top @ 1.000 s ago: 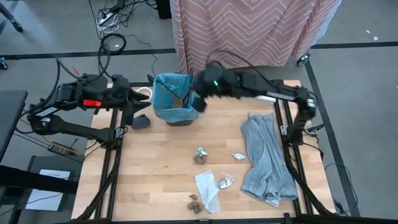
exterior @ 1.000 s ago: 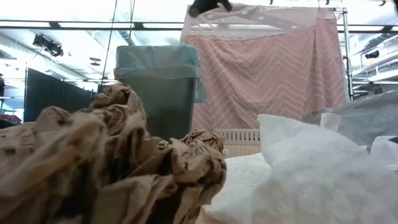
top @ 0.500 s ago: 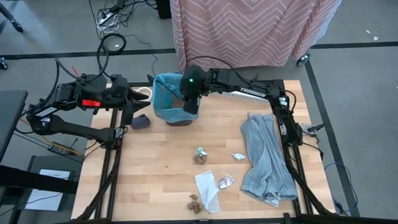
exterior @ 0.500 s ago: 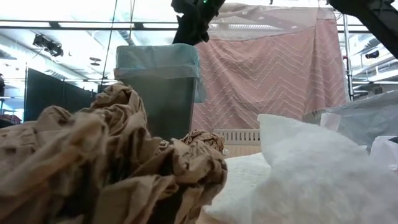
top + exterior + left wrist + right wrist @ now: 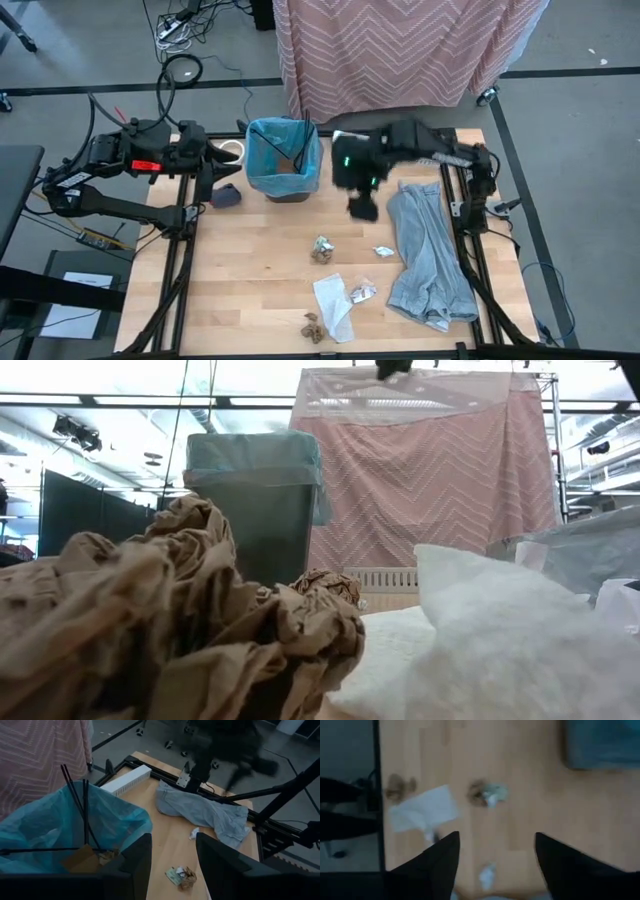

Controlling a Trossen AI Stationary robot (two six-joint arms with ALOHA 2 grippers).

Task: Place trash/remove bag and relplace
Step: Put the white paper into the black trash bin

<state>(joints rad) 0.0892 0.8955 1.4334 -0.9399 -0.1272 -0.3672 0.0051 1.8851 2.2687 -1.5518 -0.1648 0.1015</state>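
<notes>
the wooden table (image 5: 260, 280) carries everything, with a pink zigzag-patterned curtain (image 5: 400, 50) hanging beyond its far edge. a grey cloth (image 5: 425, 255) lies crumpled along the right side of the table, reaching from about the middle toward the near edge. the bin (image 5: 283, 160), lined with a blue bag, stands at the far middle of the table; in the left wrist view it holds thin dark sticks (image 5: 82, 810) leaning against the rim and a flat brown cardboard piece (image 5: 80, 861) with some scraps beside it.

the right gripper (image 5: 362, 195) hangs in the air just right of the bin and left of the grey cloth, blurred in the high view; its own wrist view shows the two dark fingers (image 5: 440, 865) spread well apart with nothing between them, looking down on the table. the left gripper (image 5: 215, 165) sits at the far left of the table, just left of the bin, its fingers (image 5: 135, 865) standing apart and empty.

the rest of the trash is loose on the table, near of the bin: a flat white paper (image 5: 332, 297) toward the near edge, a brown and white crumpled lump (image 5: 322, 249) in the middle, a small white crumpled scrap (image 5: 383, 252) just left of the cloth, another small scrap (image 5: 362, 292) touching the white paper's right side, and a brown crumpled lump (image 5: 312, 325) at the near edge. a small dark grey-blue lump (image 5: 227, 195) lies left of the bin, near the left gripper.
</notes>
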